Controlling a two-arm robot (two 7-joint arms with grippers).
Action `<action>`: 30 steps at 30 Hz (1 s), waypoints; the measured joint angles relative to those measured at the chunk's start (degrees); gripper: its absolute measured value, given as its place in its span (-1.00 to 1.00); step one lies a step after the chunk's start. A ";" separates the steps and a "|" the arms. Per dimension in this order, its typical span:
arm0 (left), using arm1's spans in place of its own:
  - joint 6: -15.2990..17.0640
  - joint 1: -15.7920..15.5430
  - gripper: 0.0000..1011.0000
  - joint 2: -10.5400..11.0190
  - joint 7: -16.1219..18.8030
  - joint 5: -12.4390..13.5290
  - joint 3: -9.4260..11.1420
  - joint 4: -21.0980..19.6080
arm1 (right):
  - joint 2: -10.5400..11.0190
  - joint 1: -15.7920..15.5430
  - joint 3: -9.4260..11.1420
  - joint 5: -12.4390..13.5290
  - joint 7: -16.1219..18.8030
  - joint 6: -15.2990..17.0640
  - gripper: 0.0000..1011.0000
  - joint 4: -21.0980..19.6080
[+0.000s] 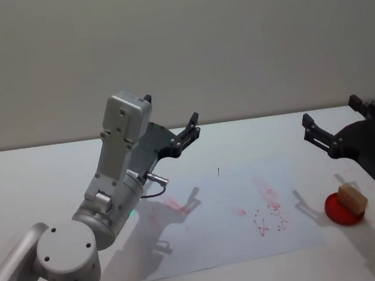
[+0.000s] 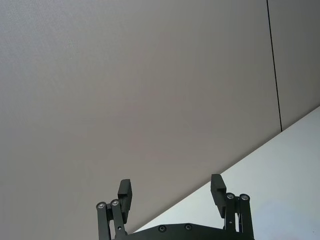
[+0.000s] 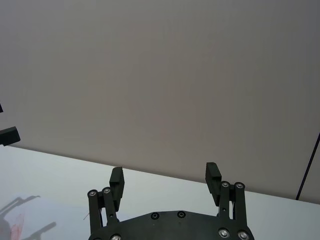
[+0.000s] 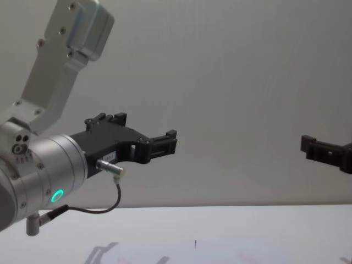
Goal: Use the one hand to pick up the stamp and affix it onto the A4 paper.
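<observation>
Claw on right (image 1: 332,115) aloft, jaws apart

Looks matt black on the left pincer (image 1: 193,128) and the right pincer (image 1: 331,113). Reads as smooth, satin silver-grey metal along the left arm (image 1: 123,130), lower left of the frame. Shows pale bare wood in the stamp (image 1: 352,198), lower right, atop a red pad (image 1: 337,213) of unclear material. Appears matt white on the paper (image 1: 211,238), smeared with red ink, and on the smooth tabletop (image 1: 37,176).

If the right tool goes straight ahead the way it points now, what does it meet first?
Probably the wall. The right tool is open and aims above the table, and the way looks free; how far is unclear.
</observation>
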 joint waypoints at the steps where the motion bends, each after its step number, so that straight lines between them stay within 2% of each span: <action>1: 0.00 0.00 0.98 0.00 0.00 0.00 0.00 0.00 | 0.00 0.00 0.00 0.00 0.00 0.00 0.98 0.00; 30: 0.00 0.00 0.98 0.00 0.00 0.00 0.00 0.00 | 0.00 0.00 0.00 0.00 0.00 0.00 0.98 0.00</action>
